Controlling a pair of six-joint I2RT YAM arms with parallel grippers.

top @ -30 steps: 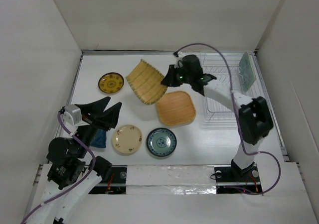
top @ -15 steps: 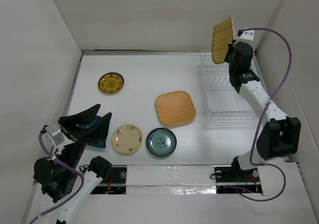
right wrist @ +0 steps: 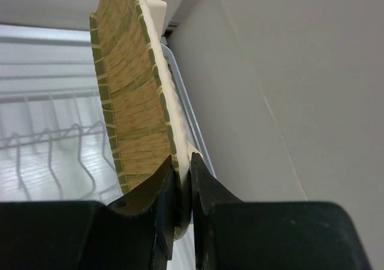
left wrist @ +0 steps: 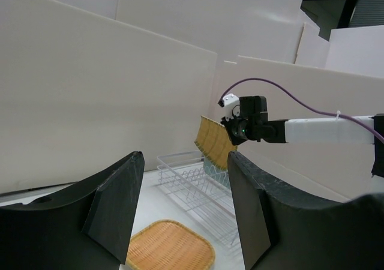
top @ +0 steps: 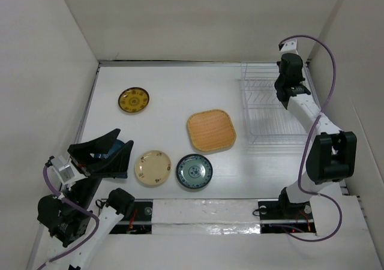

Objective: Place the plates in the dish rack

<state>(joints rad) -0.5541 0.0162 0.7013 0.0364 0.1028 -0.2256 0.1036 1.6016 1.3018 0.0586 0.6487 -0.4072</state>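
A tan woven rounded-square plate stands on edge, its rim pinched tight in the right hand, above the far right end of the white wire dish rack. Left of the rack, flat on the white desk, lie a second tan woven square plate, a round teal-blue plate, a round cream plate and a round yellow dark-patterned plate. The left hand is part open, empty, at the near left.

One dish rack. Left of it, four plates lie on the surface: three round, namely the yellow plate, cream plate and teal-blue plate, plus one tan woven plate. A second woven plate stands above the rack.
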